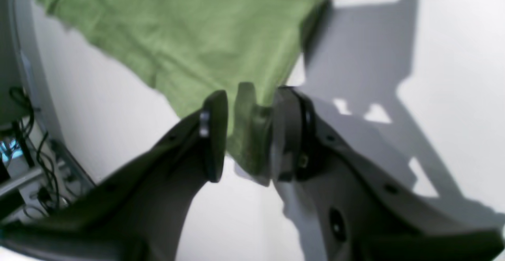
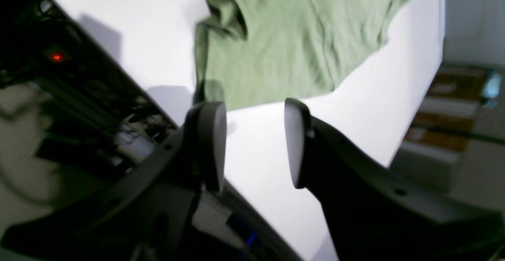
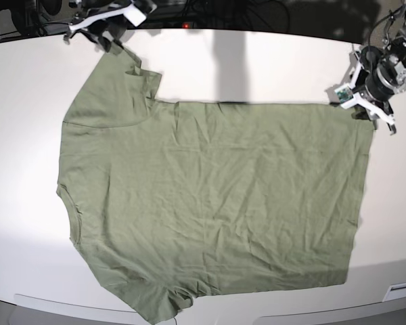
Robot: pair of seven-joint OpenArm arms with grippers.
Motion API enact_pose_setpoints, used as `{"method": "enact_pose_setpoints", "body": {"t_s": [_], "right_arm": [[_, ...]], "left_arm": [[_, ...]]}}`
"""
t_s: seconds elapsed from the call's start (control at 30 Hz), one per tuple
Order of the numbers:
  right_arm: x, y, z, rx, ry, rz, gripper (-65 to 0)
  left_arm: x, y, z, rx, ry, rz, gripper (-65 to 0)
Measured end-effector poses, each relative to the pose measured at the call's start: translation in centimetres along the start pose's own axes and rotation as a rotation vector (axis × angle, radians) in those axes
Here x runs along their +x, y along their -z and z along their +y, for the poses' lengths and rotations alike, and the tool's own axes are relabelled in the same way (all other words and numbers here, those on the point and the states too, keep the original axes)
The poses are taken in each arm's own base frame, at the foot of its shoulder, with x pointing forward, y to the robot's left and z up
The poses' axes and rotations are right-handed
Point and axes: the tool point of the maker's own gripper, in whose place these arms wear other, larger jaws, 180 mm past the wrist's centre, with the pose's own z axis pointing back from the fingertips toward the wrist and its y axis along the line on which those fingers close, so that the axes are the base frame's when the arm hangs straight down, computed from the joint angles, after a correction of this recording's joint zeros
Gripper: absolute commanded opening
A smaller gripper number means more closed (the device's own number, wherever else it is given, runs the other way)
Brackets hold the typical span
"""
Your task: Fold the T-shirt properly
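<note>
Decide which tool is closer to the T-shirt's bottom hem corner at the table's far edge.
Left. The left tool is coming down over that corner of the T-shirt. The right tool hangs open by the sleeve at the opposite end, holding nothing.

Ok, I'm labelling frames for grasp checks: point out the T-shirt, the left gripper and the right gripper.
T-shirt (image 3: 216,196): base view, middle of the spread torso.
Left gripper (image 1: 246,134): left wrist view, between the fingertips above a fabric corner.
Right gripper (image 2: 254,142): right wrist view, the gap between parted fingertips, above white table.

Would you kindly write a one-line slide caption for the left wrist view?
Left gripper coming down over a corner of the green T-shirt on the white table.
</note>
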Motion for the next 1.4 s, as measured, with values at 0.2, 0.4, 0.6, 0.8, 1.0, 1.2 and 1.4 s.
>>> {"method": "enact_pose_setpoints", "body": {"t_s": [0.2,0.4,0.6,0.8,1.0,1.2,1.4], "right_arm": [[1.3,-0.8,1.0,0.011,-0.016,-0.044,-39.5],[1.4,-0.8,1.0,0.010,-0.012,-0.047,-39.5],[2.1,-1.0,-1.5,-0.135,-0.035,-0.084,-39.5],[2.0,-1.1,-2.5,-0.180,0.015,-0.088,-39.5],[1.8,-0.6,-1.3,-0.098,0.062,-0.076,-39.5],[0.7,1.4,-1.3,-0.013,0.124,-0.021,-28.2],[-0.9,2.0,0.4,0.120,0.220,0.069,-27.3]], "left_arm": [[-1.2,0.4,-0.3,-0.006,-0.032,0.018,-45.6],[-1.1,0.4,-0.5,-0.011,-0.032,0.008,-50.5],[-0.8,0.4,-1.0,-0.029,-0.020,-0.022,-65.0],[-0.8,0.4,-1.0,-0.029,-0.020,-0.022,-65.0],[-0.8,0.4,-1.0,-0.029,-0.019,-0.022,-65.0],[-0.7,0.4,-1.0,-0.029,-0.020,-0.026,-65.0],[-0.7,0.4,-1.0,-0.029,-0.020,-0.026,-65.0]]}}
